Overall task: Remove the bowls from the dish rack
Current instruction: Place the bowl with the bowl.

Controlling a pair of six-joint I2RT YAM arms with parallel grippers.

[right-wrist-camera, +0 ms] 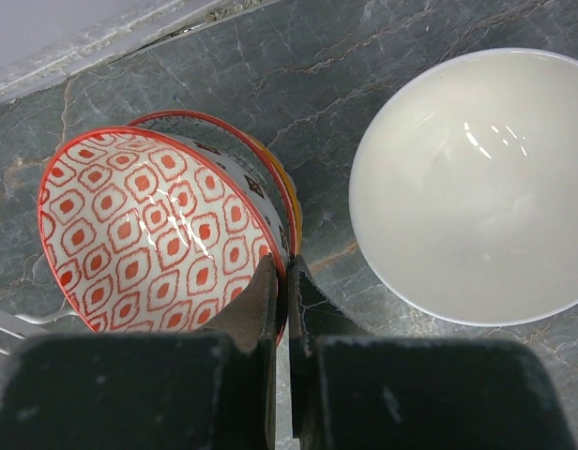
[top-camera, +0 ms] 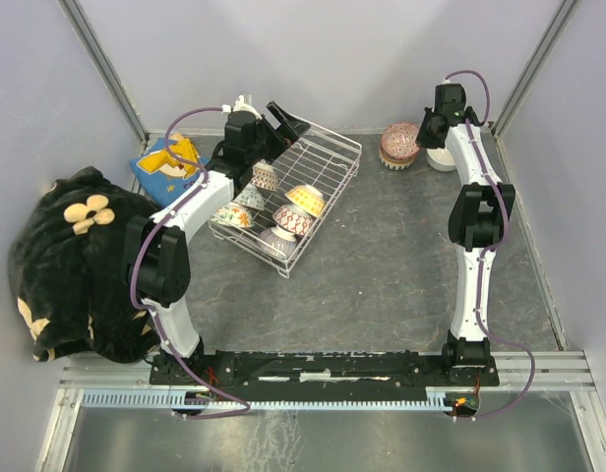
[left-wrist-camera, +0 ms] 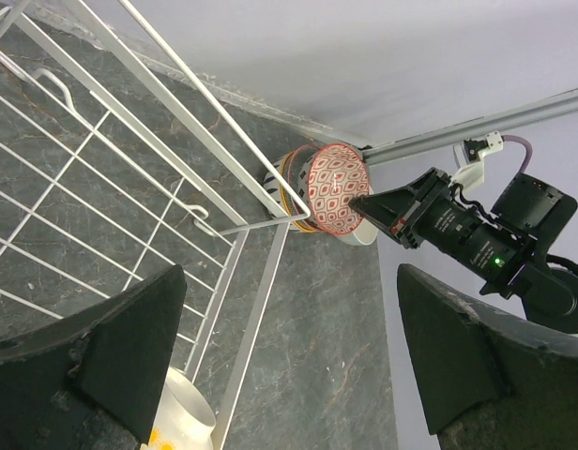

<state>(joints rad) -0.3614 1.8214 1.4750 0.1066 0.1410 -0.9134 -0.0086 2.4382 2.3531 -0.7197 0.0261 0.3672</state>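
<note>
While the left hand (left-wrist-camera: 289,281) gapes over the rack (top-camera: 328,169), right hand (right-wrist-camera: 284,274) pinches a bowl (right-wrist-camera: 148,225).

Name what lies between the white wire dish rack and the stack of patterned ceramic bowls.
Only bare dark grey tabletop, seen from the top view, separates the white wire dish rack from the stack of patterned ceramic bowls.

Bowls (top-camera: 305,200) tilt in the dish rack (top-camera: 333,162); a red-patterned bowl (right-wrist-camera: 158,234) tops a stack (top-camera: 395,157) outside
</note>
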